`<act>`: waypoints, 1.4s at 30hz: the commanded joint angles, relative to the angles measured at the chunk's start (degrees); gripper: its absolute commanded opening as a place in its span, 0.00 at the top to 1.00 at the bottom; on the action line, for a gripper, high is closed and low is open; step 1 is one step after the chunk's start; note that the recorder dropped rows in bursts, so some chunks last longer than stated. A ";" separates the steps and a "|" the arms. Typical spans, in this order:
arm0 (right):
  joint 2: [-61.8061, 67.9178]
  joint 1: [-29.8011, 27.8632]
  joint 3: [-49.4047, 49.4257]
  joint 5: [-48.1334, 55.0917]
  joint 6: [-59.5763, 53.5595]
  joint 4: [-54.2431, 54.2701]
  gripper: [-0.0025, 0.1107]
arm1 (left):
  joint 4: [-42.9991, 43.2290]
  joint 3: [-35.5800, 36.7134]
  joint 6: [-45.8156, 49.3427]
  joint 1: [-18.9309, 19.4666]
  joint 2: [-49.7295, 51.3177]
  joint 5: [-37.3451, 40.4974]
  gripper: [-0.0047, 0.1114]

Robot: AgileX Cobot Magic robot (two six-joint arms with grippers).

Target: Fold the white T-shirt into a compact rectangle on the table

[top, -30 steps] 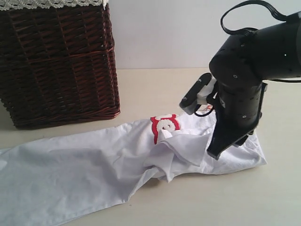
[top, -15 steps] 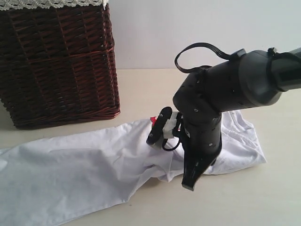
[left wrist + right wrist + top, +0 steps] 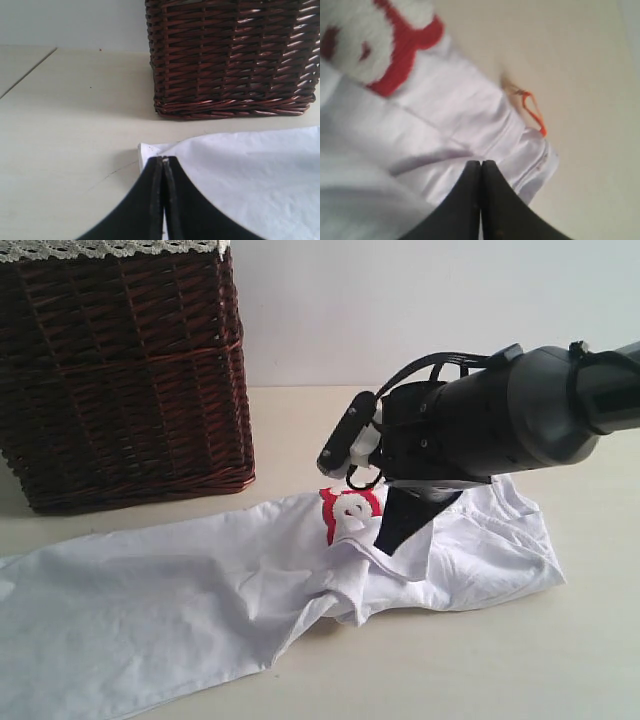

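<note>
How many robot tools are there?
2. The right tool hangs shut over the bunched end of the shirt, by the red lettering. The left tool is shut by another shirt corner near the basket; only its wrist camera shows it.

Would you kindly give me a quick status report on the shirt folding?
Shut: left gripper at shirt's corner, right gripper over bunched middle; grip on cloth unclear. The white T-shirt stretched out, rumpled, not yet folded. Close beside it: wicker basket.

Wicker basket [image 3: 120,370] cropped top and left, white T-shirt [image 3: 150,610] cropped left, lettering [image 3: 350,510] mostly hidden
</note>
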 commanded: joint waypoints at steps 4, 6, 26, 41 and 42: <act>-0.84 0.05 0.17 -3.99 17.54 -9.13 0.98 | -0.35 -0.03 0.12 0.21 -0.26 -0.41 0.96; -2.60 0.09 0.17 -5.98 13.51 -2.89 0.98 | -0.35 -0.03 0.12 0.21 -0.26 -0.41 0.96; -3.66 2.15 0.17 1.43 -39.30 41.61 0.58 | -0.35 -0.03 0.12 0.21 -0.26 -0.41 0.96; -2.87 2.15 0.17 1.23 -21.68 22.24 0.65 | -0.35 -0.03 0.12 0.21 -0.26 -0.41 0.96; -2.87 2.15 0.17 1.23 -20.19 20.23 0.65 | -0.35 -0.03 0.12 0.21 -0.26 -0.41 0.96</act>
